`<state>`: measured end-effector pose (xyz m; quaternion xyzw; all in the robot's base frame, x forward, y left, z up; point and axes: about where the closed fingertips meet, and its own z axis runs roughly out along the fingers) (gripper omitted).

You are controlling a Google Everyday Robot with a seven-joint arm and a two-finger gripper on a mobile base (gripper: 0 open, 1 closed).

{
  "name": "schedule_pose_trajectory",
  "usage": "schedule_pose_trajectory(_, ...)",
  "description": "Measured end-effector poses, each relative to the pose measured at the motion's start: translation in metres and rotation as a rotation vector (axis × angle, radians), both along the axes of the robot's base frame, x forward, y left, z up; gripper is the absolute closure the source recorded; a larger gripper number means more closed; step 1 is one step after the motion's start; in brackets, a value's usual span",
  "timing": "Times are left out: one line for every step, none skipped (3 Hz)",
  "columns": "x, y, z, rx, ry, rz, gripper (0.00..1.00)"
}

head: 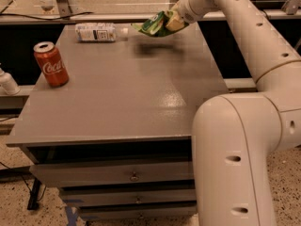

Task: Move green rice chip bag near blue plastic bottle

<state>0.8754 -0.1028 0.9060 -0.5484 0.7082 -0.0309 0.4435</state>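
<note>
The green rice chip bag (154, 24) hangs in the air above the far part of the grey table (131, 93), held at its right end by my gripper (173, 20), which is shut on it. The blue plastic bottle (99, 32) lies on its side at the table's far left edge, its white cap pointing right toward the bag. The bag's left tip is a short way right of the cap and above it. The bag's shadow falls on the table just below.
A red Coca-Cola can (51, 64) stands upright at the table's left edge. My white arm (244, 126) fills the right side, reaching over the table's right part. Drawers (117, 175) sit under the tabletop. A railing runs behind the table.
</note>
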Motion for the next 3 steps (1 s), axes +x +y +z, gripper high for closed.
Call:
schedule_pose_trajectory(0.022,0.003,-0.009,-0.019,-0.028,-0.022,1.0)
schedule_pose_trajectory(0.037,0.023,-0.001,0.0,-0.062,-0.028,1.0)
schedule_pose_trajectory(0.044,0.045,0.01,0.03,-0.084,-0.02,1.0)
